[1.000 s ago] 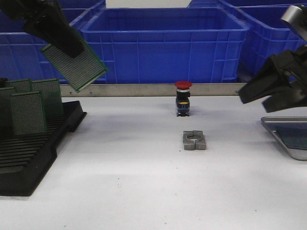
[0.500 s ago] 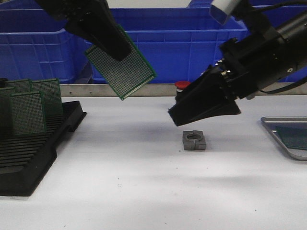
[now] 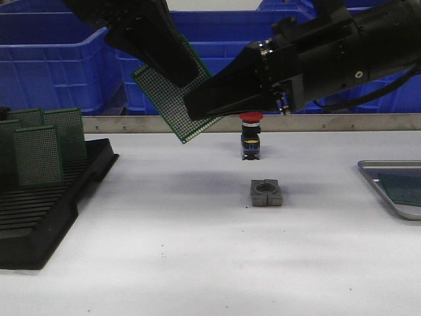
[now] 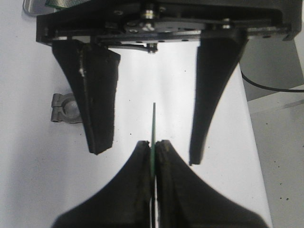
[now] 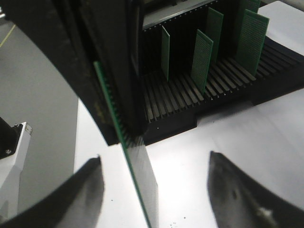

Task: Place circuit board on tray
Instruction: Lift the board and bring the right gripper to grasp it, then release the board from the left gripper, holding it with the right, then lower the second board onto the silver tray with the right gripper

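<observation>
My left gripper (image 3: 179, 74) is shut on a green circuit board (image 3: 172, 105) and holds it tilted in the air above the table's middle. In the left wrist view the board (image 4: 153, 121) shows edge-on between the shut pads (image 4: 153, 145). My right gripper (image 3: 193, 108) is open, with one finger on each side of the board's lower end and neither touching it. In the right wrist view the board (image 5: 124, 152) stands between the spread fingers (image 5: 154, 164). The silver-grey tray (image 3: 377, 179) lies at the table's right edge with a dark board (image 3: 404, 187) in it.
A black slotted rack (image 3: 46, 210) with several upright green boards stands at the left. A red-capped push button (image 3: 250, 137) and a grey metal clamp block (image 3: 266, 193) sit mid-table under the arms. Blue crates (image 3: 223, 66) line the back.
My right arm has swung left from over the tray and risen, so that its open fingers now straddle the board. My left gripper has carried the board to the right.
</observation>
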You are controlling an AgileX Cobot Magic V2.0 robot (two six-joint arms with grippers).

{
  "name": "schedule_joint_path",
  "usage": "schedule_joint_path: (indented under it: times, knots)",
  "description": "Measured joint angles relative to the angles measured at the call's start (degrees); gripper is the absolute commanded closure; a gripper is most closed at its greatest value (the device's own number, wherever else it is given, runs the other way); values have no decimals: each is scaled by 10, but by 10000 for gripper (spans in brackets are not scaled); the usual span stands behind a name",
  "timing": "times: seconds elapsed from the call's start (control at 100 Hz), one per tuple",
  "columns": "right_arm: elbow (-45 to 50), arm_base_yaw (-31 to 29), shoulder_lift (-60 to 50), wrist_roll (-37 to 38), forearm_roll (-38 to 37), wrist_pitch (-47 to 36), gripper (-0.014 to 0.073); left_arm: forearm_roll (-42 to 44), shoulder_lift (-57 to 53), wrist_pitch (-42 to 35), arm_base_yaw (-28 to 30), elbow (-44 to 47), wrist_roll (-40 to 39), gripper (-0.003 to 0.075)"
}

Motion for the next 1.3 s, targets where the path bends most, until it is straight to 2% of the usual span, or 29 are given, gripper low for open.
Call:
schedule_joint_path:
  times: [0.09, 0.2, 0.26, 0.31, 0.36, 0.48, 0.55, 0.62, 0.83, 1.02, 1.3]
  knots:
    - [0, 0, 0, 0, 3, 8, 508, 0, 0, 0, 0, 0, 0, 740]
    - [0, 0, 0, 0, 4, 16, 666, 0, 0, 0, 0, 0, 0, 738]
    - [0, 0, 0, -12, -1, 21, 659, -1, 0, 1, 0, 0, -2, 724]
    - [0, 1, 0, -17, -4, 23, 662, -1, 0, 2, 0, 0, -4, 683]
    - [0, 1, 0, -17, -4, 25, 662, -1, 0, 2, 0, 0, -5, 614]
    - [0, 1, 0, -13, -3, 28, 662, -1, 0, 0, 0, 0, -5, 386]
    - [0, 1, 0, -2, 0, 22, 662, -1, 0, 0, 0, 0, -5, 291]
    - [0, 1, 0, 21, 0, 12, 662, -1, 0, -2, 0, 0, -5, 239]
    - [0, -21, 0, 166, -21, -1, 662, 0, 0, -30, 18, 0, -5, 232]
    - [0, -80, 0, 269, -55, -18, 662, 1, 0, -42, 51, 0, -21, 235]
    - [8, -195, 0, 405, -78, -137, 662, 2, 0, -42, 58, 0, -26, 238]
